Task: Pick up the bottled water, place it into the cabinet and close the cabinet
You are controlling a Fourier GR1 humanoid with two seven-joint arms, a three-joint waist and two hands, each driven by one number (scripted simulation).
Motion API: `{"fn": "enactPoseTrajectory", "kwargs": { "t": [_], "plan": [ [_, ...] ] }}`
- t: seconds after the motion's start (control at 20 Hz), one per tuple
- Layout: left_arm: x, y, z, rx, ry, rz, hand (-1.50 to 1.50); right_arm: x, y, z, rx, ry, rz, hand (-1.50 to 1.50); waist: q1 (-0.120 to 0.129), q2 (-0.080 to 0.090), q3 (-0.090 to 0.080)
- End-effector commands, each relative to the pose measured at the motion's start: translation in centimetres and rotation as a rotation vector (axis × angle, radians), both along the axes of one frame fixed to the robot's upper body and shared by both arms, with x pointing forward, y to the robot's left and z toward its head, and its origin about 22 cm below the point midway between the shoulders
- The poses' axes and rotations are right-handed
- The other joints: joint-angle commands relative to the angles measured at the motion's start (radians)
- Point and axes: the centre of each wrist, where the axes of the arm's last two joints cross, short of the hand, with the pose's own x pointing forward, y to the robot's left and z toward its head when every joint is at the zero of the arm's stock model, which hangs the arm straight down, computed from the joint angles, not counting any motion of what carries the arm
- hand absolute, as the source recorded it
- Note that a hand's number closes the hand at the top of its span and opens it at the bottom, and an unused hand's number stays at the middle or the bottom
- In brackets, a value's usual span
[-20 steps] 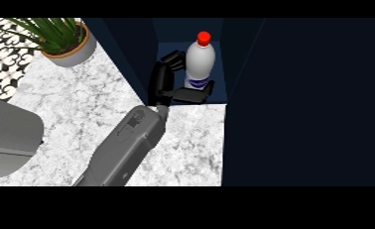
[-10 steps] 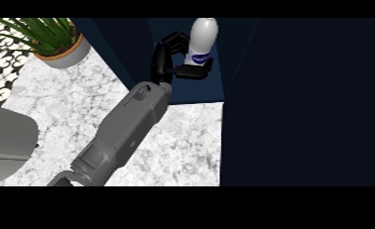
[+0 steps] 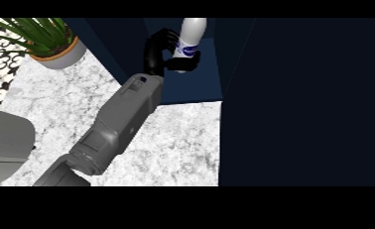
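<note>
1. White plastic with a blue label, the water bottle (image 3: 190,39) stands upright inside the dark blue cabinet (image 3: 187,91), with my fingers (image 3: 162,37) and thumb curled round its lower half.
2. That hand (image 3: 167,54) reaches in from the lower left on a grey forearm. I cannot tell which of my hands it is, and no second hand shows.
3. Compared with a second ago, the bottle is higher in the view. Its red cap showed then and is now cut off at the top of the view.
4. My forearm has stretched further over the marble surface (image 3: 168,139), and the view has shifted with it, so the potted plant (image 3: 45,37) now sits slightly nearer the left edge.
5. I judge the carrying step only just begun. What remains is to lift the bottle and carry it out of the cabinet, still in my hand.
6. The dark panel (image 3: 307,104) at the right looks like the open door. It has not been shut, and I must clear my arm from the opening before swinging it.
</note>
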Motion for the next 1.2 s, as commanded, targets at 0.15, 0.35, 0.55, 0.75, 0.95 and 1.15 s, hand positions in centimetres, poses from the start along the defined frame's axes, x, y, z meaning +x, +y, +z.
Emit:
{"fn": "enactPoseTrajectory", "kwargs": {
  "t": [0.15, 0.35, 0.55, 0.75, 0.95, 1.15],
  "plan": [
    [0.4, 2.7, -1.0, 0.012, 0.001, 0.073, 1.5, -0.6, -0.5, 1.1, 0.053, -0.023, 0.015, -1.5, -0.024, 0.007, 0.0],
    [1.1, 3.0, 0.0, 0.159, -0.074, 0.105, -1.5, -0.4, -0.4, 0.4, 0.044, -0.015, 0.032, -1.5, -0.038, 0.013, 0.0],
    [1.8, 1.5, 1.7, 0.21, -0.11, 0.127, -1.5, -0.5, -0.3, 1.2, 0.048, -0.03, 0.045, -1.5, -0.04, 0.016, -0.001],
    [2.1, 2.6, 2.0, 0.205, -0.105, 0.122, -1.5, -0.3, -0.3, 0.6, 0.056, -0.028, 0.061, -1.5, -0.04, 0.018, -0.001],
    [2.0, 1.7, 2.2, 0.136, -0.122, 0.015, -1.5, -0.7, 0.2, 0.7, 0.057, -0.02, 0.086, -1.5, -0.037, 0.014, -0.002],
    [2.5, 0.8, 3.9, -0.009, -0.248, -0.06, -1.5, -0.2, -0.4, 0.5, 0.041, -0.013, 0.076, -1.5, -0.01, 0.012, -0.002]
  ]
}}
